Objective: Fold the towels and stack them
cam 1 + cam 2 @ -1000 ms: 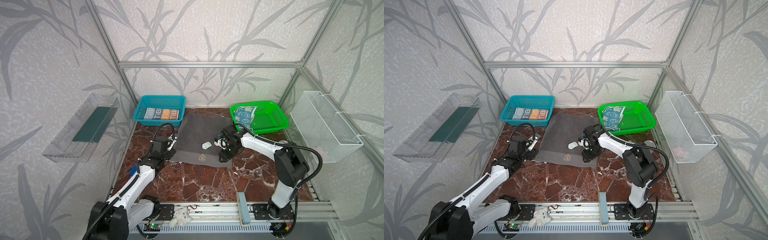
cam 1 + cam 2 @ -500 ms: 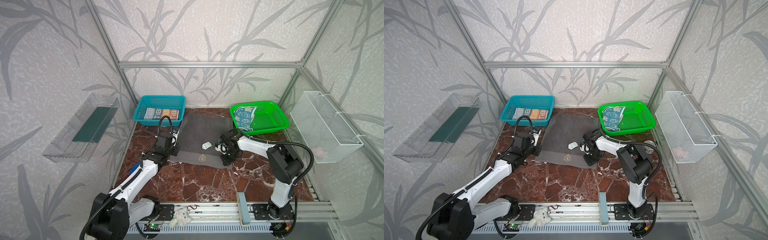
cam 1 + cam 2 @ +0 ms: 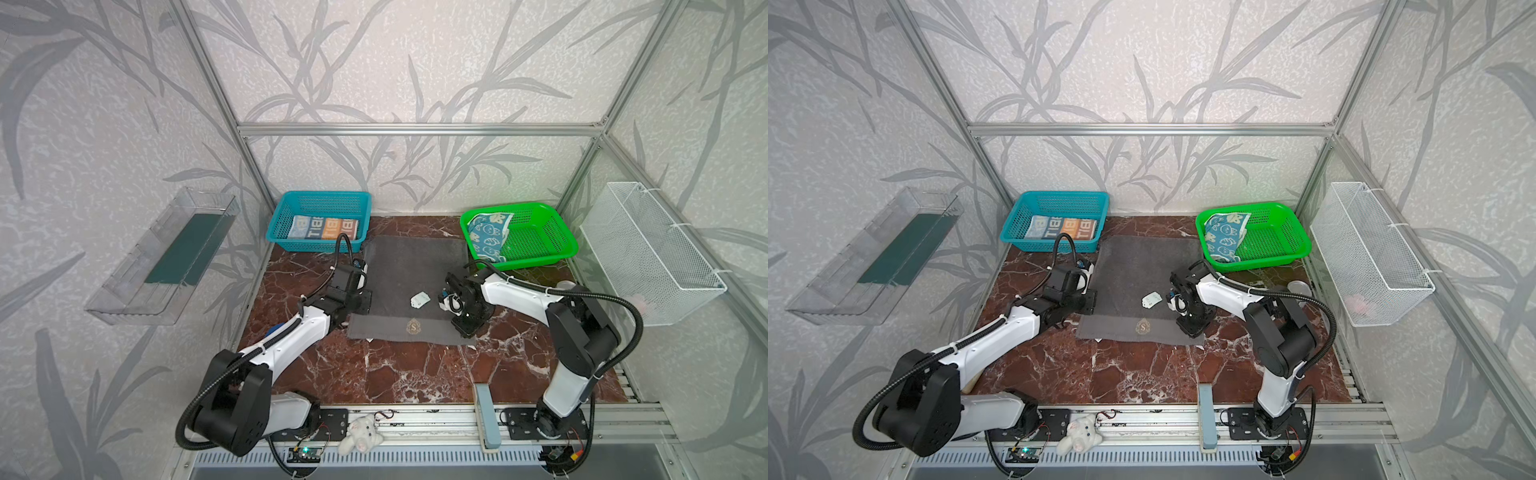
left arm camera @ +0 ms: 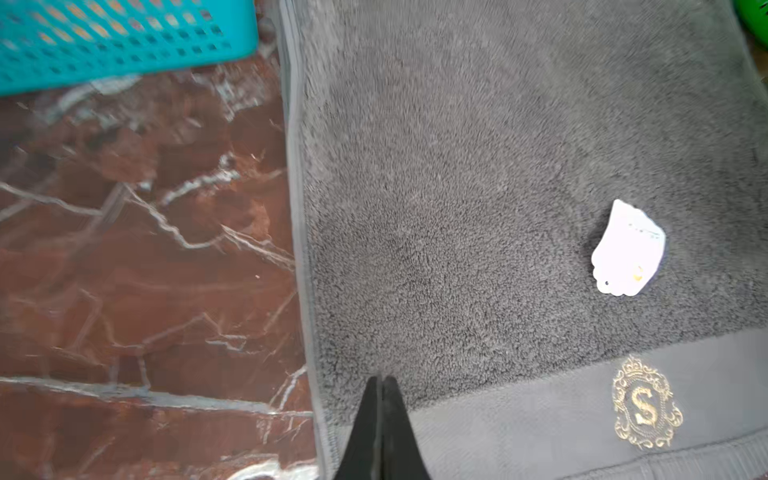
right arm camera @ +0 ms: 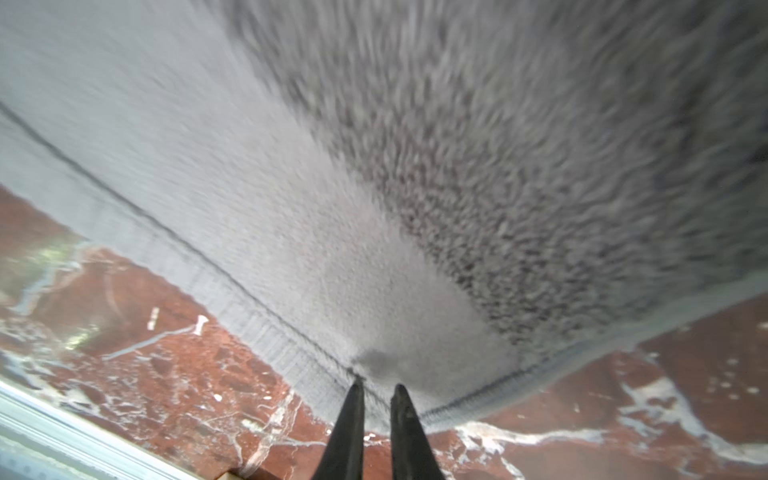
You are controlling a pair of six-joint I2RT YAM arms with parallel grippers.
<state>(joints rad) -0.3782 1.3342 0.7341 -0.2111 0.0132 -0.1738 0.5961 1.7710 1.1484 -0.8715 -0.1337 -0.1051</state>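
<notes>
Centre of both top views: we find the dark grey towel (image 3: 415, 270) spread flat on the red marble tabletop (image 3: 395, 374). Its gold crest (image 3: 413, 327) sits on the lower band, and a white tag (image 3: 419, 300) lies on the pile just above. No fold is in it yet. The left gripper (image 4: 380, 379) is at the towel's left edge near the lower corner, jaws pressed together with no gap. Whether any cloth is caught between them we cannot tell. The right gripper (image 5: 376, 386) is at the lower-right corner, jaws close with only a slit between and the corner hem running into it. We judge that no pinch on the cloth. With both near corners addressed, we reckon the first fold of this towel is about to start. Upper left of centre, the lettered orange-and-blue towel (image 3: 324, 227) lies in the teal basket (image 3: 324, 193), looking folded flat. Upper right, the teal bunny towel (image 3: 486, 232) slumps rumpled against the left wall of the green basket (image 3: 536, 206). Nothing is stacked. Left to do, by our reading: fold the grey one, fold the bunny one, gather all three into a pile. Surface: glossy, white-veined marble. Room: aluminium-framed booth with leaf-patterned walls. A clear tray (image 3: 166, 257) hangs on the left wall and a white wire basket (image 3: 648, 257) on the right wall. A small plush toy (image 3: 360, 434) sits on the front rail, bottom centre.
</notes>
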